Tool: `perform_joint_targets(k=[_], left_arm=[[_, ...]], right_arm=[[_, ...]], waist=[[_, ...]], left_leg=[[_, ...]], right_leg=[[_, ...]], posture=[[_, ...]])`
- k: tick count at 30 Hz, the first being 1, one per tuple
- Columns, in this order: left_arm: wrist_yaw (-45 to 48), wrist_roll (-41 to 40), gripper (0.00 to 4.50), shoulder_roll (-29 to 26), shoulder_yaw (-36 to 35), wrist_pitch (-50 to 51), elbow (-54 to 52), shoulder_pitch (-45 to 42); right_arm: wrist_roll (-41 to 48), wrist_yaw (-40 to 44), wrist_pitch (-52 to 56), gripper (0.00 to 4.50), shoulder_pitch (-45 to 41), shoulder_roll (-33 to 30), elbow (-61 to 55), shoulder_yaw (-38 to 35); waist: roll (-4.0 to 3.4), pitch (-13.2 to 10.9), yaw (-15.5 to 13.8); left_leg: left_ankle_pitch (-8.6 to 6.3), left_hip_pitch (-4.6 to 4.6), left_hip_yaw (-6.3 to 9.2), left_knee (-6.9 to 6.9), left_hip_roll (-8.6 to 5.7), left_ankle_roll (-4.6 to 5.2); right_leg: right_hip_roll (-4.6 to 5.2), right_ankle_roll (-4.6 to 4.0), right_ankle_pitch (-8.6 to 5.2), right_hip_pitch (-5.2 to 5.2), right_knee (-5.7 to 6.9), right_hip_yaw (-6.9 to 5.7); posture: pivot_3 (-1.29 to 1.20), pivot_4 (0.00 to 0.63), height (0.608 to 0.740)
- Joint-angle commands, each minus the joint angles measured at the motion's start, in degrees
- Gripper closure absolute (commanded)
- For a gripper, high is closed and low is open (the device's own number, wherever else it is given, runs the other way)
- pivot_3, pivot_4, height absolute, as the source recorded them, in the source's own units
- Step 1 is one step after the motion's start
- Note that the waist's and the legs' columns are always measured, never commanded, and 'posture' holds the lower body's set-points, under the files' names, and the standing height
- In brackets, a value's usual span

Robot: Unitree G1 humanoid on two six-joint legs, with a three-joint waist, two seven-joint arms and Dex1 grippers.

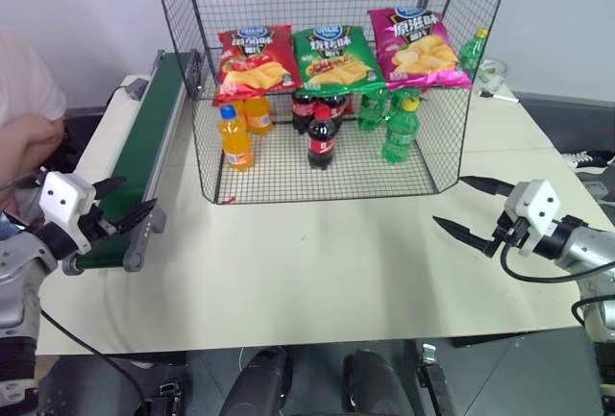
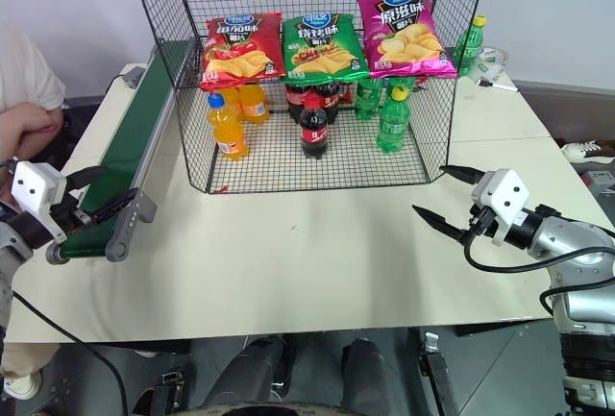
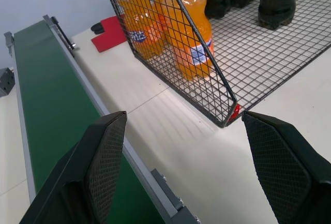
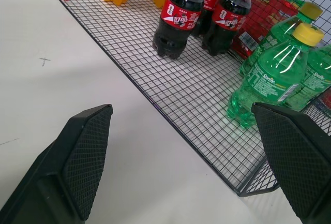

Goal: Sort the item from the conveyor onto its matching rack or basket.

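Tall black wire rack (image 1: 327, 80) at the worktop's (image 1: 317, 262) far edge, green conveyor (image 1: 144, 147) along its left edge, running front to back. Red crisp bag (image 1: 255, 59) with blue oval logo lying tilted on the rack's middle tier, left end, long axis top to bottom, logo end farthest, beside green and magenta bags; Sprite label readable on a green bottle (image 4: 269, 79) below. Left gripper (image 1: 123, 207) near level over the conveyor's near end, right gripper (image 1: 471, 209) over the front right, left part open, right open, both empty.

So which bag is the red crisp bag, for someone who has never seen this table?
Find the tall black wire-mesh rack at the back of the table. On its tier above the bottles, three crisp bags lean in a row. The red crisp bag is the one at the conveyor end, above the orange drink bottles, beside the green crisp bag; the magenta crisp bag is farthest from it.
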State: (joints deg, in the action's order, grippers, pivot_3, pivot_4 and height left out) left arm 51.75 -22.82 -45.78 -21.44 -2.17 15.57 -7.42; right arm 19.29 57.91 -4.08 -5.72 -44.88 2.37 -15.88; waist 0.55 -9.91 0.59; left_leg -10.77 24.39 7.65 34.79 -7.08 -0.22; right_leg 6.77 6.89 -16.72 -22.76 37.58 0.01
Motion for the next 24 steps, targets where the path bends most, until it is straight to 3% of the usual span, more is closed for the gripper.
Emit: perform_joint_targets(k=[1, 24], left_arm=[[-1.9, 2.7, 0.79, -0.6, -1.4, -4.9, -0.3, -0.8], [-2.3, 2.6, 0.79, -0.2, -1.0, -3.1, 0.0, -2.0]], right_arm=[[1.1, -0.1, 0.3, 0.0, -0.6, -0.1, -1.2, -0.4], [0.3, -0.8, -0.1, 0.0, -0.9, 0.3, -0.9, 0.1]], waist=[[0.0, 0.0, 0.0], [0.0, 0.0, 0.0]], left_leg=[[0.0, 0.0, 0.0, 0.0, 0.0, 0.0], [0.0, 0.0, 0.0, -0.02, 0.0, 0.0]], right_leg=[[0.0, 0.0, 0.0, 0.0, 0.0, 0.0], [0.0, 0.0, 0.0, 0.0, -0.01, 0.0]], posture=[[0.0, 0.15, 0.74], [0.0, 0.15, 0.74]])
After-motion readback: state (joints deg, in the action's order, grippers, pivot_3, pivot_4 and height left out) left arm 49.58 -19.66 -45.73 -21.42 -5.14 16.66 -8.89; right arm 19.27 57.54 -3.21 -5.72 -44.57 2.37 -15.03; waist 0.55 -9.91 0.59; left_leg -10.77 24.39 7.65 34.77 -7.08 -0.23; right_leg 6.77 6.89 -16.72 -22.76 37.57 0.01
